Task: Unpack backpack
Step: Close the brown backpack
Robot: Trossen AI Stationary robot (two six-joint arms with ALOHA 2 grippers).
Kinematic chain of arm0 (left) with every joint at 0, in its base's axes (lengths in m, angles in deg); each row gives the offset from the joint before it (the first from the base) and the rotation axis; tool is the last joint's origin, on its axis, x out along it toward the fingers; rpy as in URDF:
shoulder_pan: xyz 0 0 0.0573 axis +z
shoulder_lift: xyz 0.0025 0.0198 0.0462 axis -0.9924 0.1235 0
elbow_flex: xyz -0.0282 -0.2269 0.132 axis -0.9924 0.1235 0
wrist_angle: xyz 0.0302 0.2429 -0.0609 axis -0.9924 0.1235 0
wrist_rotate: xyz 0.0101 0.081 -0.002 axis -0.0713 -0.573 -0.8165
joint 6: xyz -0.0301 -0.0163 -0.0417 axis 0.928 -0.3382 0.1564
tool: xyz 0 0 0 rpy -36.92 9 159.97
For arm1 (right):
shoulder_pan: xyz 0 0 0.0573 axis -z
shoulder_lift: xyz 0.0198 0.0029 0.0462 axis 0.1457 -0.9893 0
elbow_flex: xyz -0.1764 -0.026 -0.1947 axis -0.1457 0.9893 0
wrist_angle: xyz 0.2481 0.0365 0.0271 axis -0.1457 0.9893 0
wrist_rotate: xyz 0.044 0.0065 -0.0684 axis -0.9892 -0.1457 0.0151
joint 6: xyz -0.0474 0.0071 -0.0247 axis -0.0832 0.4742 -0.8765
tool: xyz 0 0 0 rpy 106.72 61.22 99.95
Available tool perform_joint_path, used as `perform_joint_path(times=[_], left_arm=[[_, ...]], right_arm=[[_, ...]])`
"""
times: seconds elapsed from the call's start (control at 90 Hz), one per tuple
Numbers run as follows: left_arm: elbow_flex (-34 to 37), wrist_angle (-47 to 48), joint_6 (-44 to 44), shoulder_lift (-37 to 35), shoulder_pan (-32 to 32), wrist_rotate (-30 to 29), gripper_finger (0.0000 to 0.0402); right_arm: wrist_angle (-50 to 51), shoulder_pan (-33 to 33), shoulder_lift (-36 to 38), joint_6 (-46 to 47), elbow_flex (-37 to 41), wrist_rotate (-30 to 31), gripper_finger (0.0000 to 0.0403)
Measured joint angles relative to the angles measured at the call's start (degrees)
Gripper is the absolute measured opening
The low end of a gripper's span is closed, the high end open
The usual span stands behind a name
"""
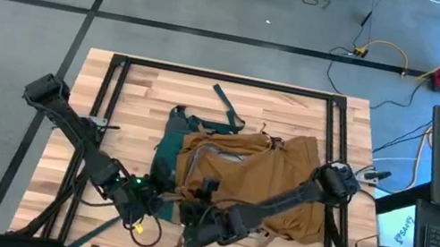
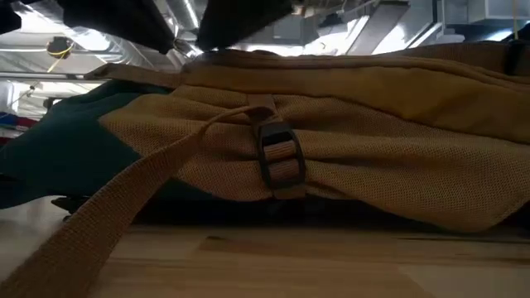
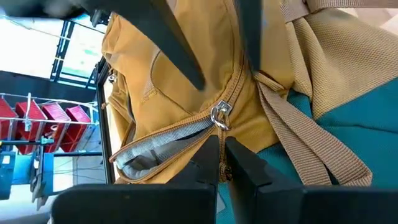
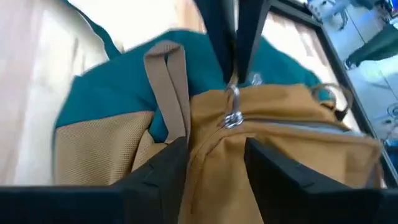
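backpack (image 1: 260,181) — no legible writing

Backpack (image 1: 283,176): matt coarse-woven cloth; zipper pull (image 3: 220,116) shiny metal; table (image 1: 144,92) smooth wood.

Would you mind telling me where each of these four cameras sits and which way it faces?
High view: above the table, looking straight down at the backpack with both arms on it.
Low view: at table-top height, level across at the backpack's side and its strap buckle; arms dark at the top.
Left wrist view: behind the left gripper, facing the zipper pull.
Right wrist view: behind the right gripper, facing the same metal pull.
Both wrist views share that pull and the part-open zip.
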Motion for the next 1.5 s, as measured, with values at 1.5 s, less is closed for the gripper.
perform_joint_path(times=[1.5], left_arm=[[0.1, -1.8, -18.3, -4.9, 26.5, 12.8, 0.0000]], right_arm=[[4.8, -8.3, -4.4, 10.7, 0.1, -4.4, 0.0000]])
